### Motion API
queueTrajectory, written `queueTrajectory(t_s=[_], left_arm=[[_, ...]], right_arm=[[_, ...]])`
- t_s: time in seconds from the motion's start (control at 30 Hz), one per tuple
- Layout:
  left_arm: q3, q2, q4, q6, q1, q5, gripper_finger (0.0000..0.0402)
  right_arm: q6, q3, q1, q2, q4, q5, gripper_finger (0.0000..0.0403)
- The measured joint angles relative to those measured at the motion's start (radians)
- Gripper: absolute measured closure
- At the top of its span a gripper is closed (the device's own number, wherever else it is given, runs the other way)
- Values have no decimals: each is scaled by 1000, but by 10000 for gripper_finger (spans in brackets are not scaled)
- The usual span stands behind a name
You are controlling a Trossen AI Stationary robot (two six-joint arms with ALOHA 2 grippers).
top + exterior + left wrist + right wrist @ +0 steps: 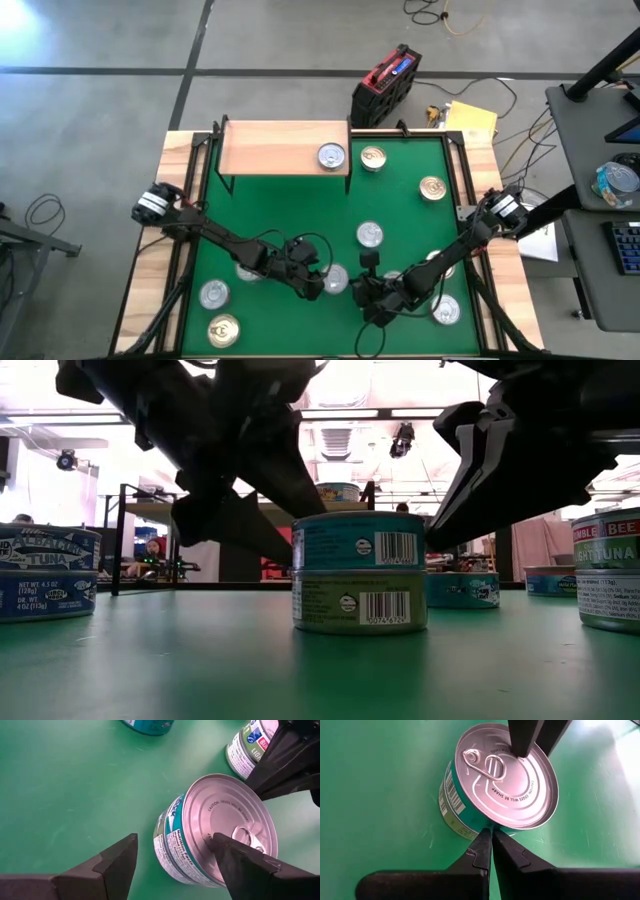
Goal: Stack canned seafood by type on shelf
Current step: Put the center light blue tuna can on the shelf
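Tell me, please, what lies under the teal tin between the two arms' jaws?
The teal tin sits squarely on a green-sided tin, which rests on the green mat. The lower tin's lid is covered, so its colour cannot be seen.

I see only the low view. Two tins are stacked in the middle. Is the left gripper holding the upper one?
Observer: No. The left gripper is open. One finger lies over the lid of the teal upper tin, and the other stands clear of it.
Operator: And the right gripper?
Observer: The right gripper is shut, its tips at that tin's rim.
Operator: Is anything on the shelf?
Observer: The shelf holds one silver-topped tin, at the end nearer the right arm.
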Motion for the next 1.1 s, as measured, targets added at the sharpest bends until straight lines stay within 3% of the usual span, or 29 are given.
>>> queueTrajectory(t_s=[0.43, 0.8, 1.1], left_arm=[[0, 2, 135, 77, 0, 48, 158], [0, -6, 18, 50, -1, 52, 158], [-1, 3, 57, 72, -1, 52, 158]], right_arm=[[-7, 0, -7, 0, 15, -1, 394], [-1, -5, -7, 0, 16, -9, 394], [-31, -11, -10, 30, 98, -12, 394]])
